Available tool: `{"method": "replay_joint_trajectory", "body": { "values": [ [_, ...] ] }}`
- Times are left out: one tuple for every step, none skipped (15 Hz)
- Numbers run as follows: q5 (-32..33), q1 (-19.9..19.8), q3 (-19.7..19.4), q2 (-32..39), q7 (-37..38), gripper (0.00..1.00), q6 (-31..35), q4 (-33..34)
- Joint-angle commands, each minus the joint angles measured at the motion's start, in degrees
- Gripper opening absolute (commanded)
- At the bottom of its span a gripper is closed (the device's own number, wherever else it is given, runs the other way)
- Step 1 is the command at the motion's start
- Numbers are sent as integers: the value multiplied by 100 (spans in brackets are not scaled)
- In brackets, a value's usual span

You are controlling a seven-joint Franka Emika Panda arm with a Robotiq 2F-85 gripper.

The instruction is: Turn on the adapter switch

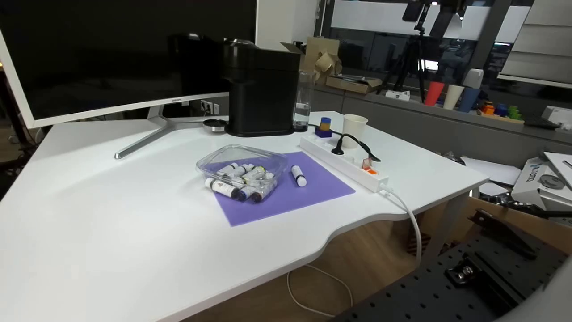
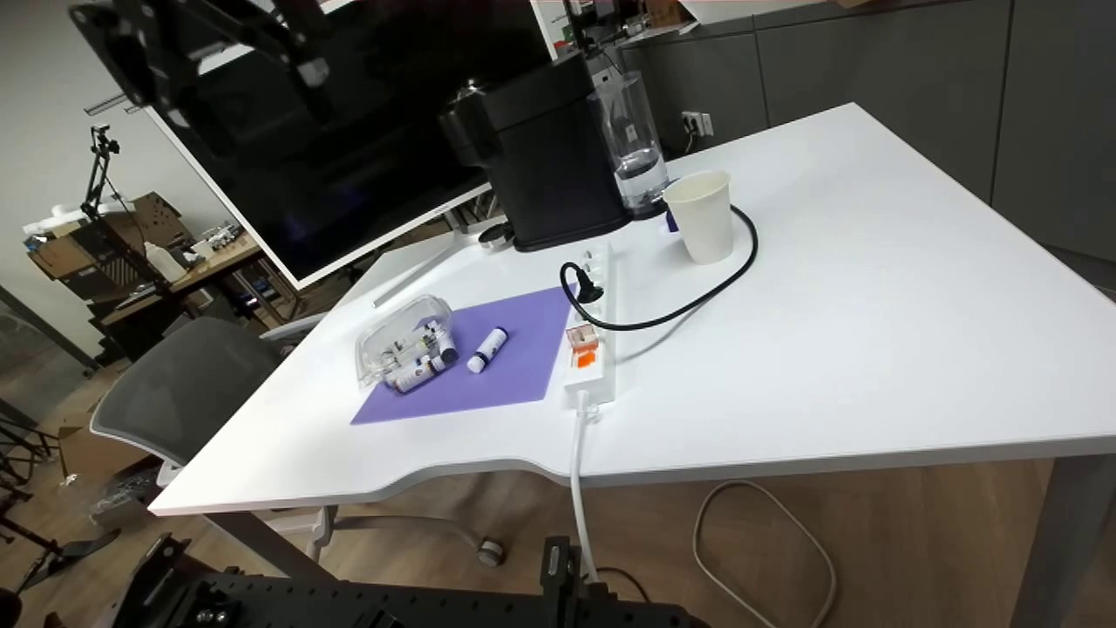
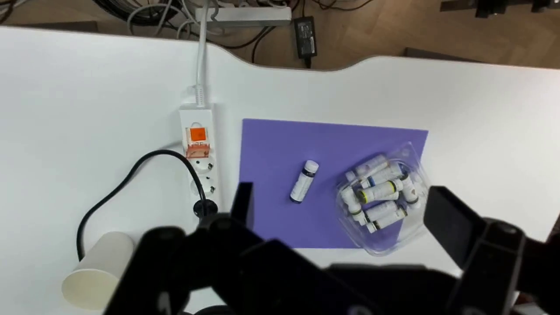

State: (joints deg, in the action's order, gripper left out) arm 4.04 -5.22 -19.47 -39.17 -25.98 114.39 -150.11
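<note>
In the wrist view the jaws are wide apart and empty. Just left of their gap lies the power strip (image 3: 206,173), 1 end hidden behind them; going away from that end come a black plug (image 3: 208,207), 2 sockets (image 3: 202,188), an orange flap (image 3: 197,152) and the orange switch (image 3: 198,134). Seen through the gap are a white tube (image 3: 305,181), a clear tub (image 3: 377,245) of tubes (image 3: 380,191) and part of a purple mat (image 3: 280,148). In an exterior view the jaws hang blurred, above the bench (image 2: 828,288), in front of a screen (image 2: 410,105).

All views down onto desk (image 3: 109,87)
</note>
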Motion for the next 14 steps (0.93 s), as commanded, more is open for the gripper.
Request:
{"method": "replay_joint_trajectory", "body": {
  "values": [
    [214, 12, -257, 866, -727, 100, 791, 94],
    [214, 11, -314, 1089, -923, 100, 1053, 66],
    [213, -25, -326, 1297, -1074, 100, 1335, 39],
    [220, -64, -325, 1495, -1194, 100, 1608, 1],
    [237, -107, -307, 1682, -1267, 100, 1900, -51],
    [200, -172, -262, 1853, -1186, 100, 2181, -93],
    [82, -187, -181, 1578, -1182, 100, 1841, -96],
    [71, -210, -161, 1726, -1184, 100, 1956, -110],
    [70, -218, -139, 1779, -1182, 100, 1956, -108],
    [72, -219, -124, 1771, -1181, 100, 1953, -108],
    [74, -220, -113, 1740, -1179, 100, 1947, -108],
    [75, -223, -112, 1712, -1178, 100, 1945, -107],
    [114, -255, -83, 1653, -1146, 100, 1995, -162],
    [158, -309, -70, 1754, -1067, 100, 2118, -164]
  ]
}}
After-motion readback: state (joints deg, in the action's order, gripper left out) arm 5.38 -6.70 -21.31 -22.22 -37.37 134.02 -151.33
